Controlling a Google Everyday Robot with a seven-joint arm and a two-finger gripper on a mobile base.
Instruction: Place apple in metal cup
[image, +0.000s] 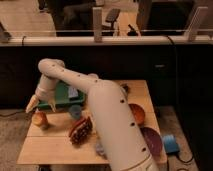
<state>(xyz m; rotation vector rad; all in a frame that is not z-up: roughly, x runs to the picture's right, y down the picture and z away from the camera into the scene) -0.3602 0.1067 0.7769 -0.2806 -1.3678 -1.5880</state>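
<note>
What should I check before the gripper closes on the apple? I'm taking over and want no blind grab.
1. Gripper at the table's left edge, above the apple: ok.
2. Fingers open: ok.
3. Apple free on the wooden table, nothing leaning on it: ok.
4. Fingers straddling the apple: cannot tell; they appear just above it.
5. Metal cup located: not ok; the arm hides much of the table.
6. Green box beside the gripper, apart from the fingers: cannot tell.
</note>
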